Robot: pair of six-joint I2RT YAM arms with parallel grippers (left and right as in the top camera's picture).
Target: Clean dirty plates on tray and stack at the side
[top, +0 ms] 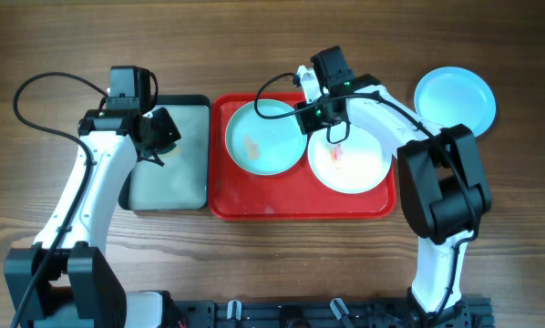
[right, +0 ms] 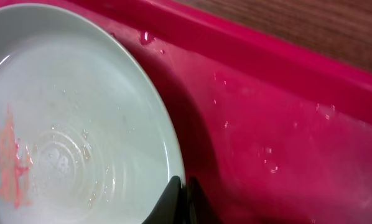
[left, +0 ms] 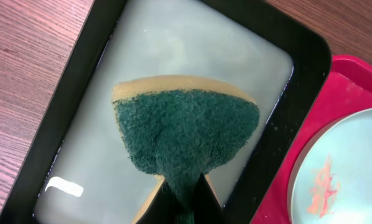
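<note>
The red tray (top: 300,205) holds a pale turquoise plate (top: 268,137) with red-orange smears on its left half and a white plate (top: 359,169) with a smear on its right half. A second turquoise plate (top: 455,98) lies on the table to the right of the tray. My right gripper (top: 332,132) is shut on the smeared turquoise plate's rim (right: 80,93), fingertips (right: 185,186) pinching the edge above the tray floor (right: 267,124). My left gripper (top: 159,137) is shut on a green sponge (left: 186,130), held over the grey tray; its fingertips (left: 186,199) are at the sponge's near end.
The black-rimmed grey tray (top: 168,182) holds cloudy water (left: 161,43) and sits against the red tray's left side (left: 354,81). The smeared turquoise plate (left: 348,168) shows at the left wrist view's right edge. Bare wooden table surrounds both trays.
</note>
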